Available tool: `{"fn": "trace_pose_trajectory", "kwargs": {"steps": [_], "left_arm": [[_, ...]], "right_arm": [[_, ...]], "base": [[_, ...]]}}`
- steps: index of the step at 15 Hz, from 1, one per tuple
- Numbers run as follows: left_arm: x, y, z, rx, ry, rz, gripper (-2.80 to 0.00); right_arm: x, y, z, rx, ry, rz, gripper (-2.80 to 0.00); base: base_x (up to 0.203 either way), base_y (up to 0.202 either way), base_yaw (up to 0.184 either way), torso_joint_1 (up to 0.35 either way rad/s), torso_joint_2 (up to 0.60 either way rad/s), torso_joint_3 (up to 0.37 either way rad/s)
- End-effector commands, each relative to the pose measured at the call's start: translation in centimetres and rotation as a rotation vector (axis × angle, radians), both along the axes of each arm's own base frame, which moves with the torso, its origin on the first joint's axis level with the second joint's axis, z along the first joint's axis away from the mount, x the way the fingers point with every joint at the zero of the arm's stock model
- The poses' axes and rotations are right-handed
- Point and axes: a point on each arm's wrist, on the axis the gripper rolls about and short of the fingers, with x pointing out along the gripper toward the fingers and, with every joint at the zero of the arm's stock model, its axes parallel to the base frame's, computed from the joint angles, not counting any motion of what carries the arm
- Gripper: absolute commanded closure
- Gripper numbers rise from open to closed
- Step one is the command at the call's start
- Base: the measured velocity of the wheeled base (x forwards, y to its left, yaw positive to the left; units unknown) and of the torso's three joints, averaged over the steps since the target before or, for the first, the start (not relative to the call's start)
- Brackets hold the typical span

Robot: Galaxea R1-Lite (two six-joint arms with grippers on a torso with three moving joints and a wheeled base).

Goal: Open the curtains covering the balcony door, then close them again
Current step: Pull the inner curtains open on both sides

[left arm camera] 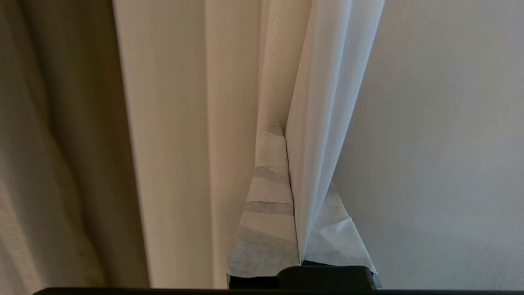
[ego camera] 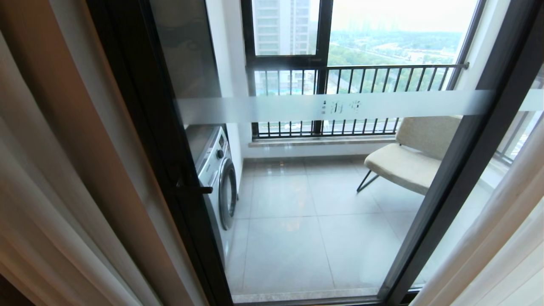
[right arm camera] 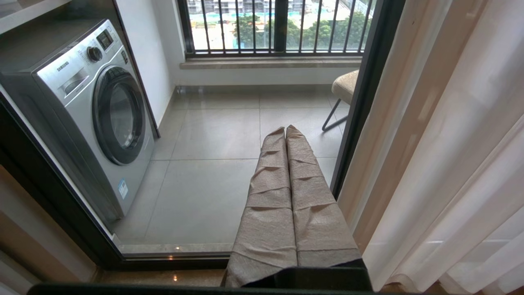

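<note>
Both left gripper fingers apparently pinch the curtains fold between them.

Curtains drawn aside to both edges, beige and sheer layers; balcony door uncovered, apparently shut, frosted band across.

curtains either side of balcony door, washing machine behind

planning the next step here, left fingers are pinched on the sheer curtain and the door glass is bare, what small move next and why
Probably draw the left gripper, shut on a fold of the sheer curtain, across toward the balcony door. The glass is uncovered, with drapes bunched at both sides, so closing seems to be what remains. The right gripper is shut on nothing.
</note>
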Motion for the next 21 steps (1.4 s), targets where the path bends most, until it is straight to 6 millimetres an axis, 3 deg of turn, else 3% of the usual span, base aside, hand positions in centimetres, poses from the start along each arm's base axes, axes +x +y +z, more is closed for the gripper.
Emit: {"fn": "trace_pose_trajectory", "kwargs": {"steps": [1,6,12,16,18,21], "left_arm": [[0.8,3.7,-1.6,-0.037,0.046,0.045,0.0],[0.1,8.7,-3.4,-0.074,0.067,0.105,0.0],[-3.3,13.7,-4.3,-0.089,0.068,0.23,0.0],[-3.1,13.3,-3.9,-0.078,0.06,0.218,0.0],[-2.1,11.8,-3.1,-0.05,0.044,0.157,0.0],[-0.5,8.0,-1.1,-0.004,0.009,0.042,0.0]], "right_arm": [[0.0,0.0,0.0,0.001,0.0,0.0,0.0],[0.0,0.0,0.0,0.0,0.001,0.0,0.0],[0.0,0.0,0.0,0.001,0.001,0.001,0.0],[0.0,0.0,0.0,0.0,0.0,0.001,0.0],[0.0,0.0,0.0,-0.001,0.001,0.001,0.0],[0.0,0.0,0.0,-0.001,0.001,0.001,0.0]], "base": [[0.0,0.0,0.0,0.0,0.0,0.0],[0.0,0.0,0.0,0.0,0.0,0.0],[0.0,0.0,0.0,0.0,0.0,0.0],[0.0,0.0,0.0,0.0,0.0,0.0],[0.0,0.0,0.0,0.0,0.0,0.0],[0.0,0.0,0.0,0.0,0.0,0.0]]}}
